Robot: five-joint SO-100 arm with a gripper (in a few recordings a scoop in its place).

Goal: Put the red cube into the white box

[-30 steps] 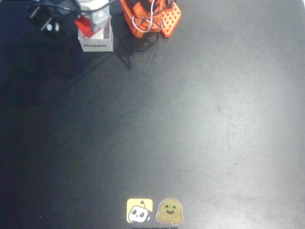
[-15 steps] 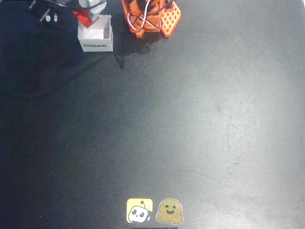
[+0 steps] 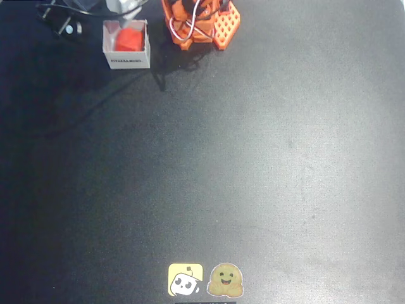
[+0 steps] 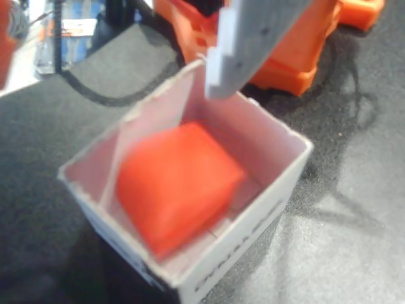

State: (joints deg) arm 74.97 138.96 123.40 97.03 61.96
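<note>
The red cube [image 3: 128,41] lies inside the white box [image 3: 128,61] at the top left of the overhead view, nothing gripping it. In the wrist view the red cube [image 4: 177,183] rests tilted on the floor of the white box [image 4: 253,209], whose dark lettering faces the lower right. My gripper [image 3: 123,6] hangs just above the box's far wall at the picture's top edge. In the wrist view a white finger [image 4: 253,44] reaches down over the far wall. The gripper [image 4: 111,69] stands open and apart from the cube.
The arm's orange base [image 3: 199,22] stands right of the box. The arm's black wrist camera and cable [image 3: 63,25] hang to the box's left. Two stickers [image 3: 205,280] sit at the mat's bottom edge. The dark mat [image 3: 253,158] spreads wide below.
The cube left the gripper and now lies in the box. The gripper has drawn back toward the top edge of the overhead view.
</note>
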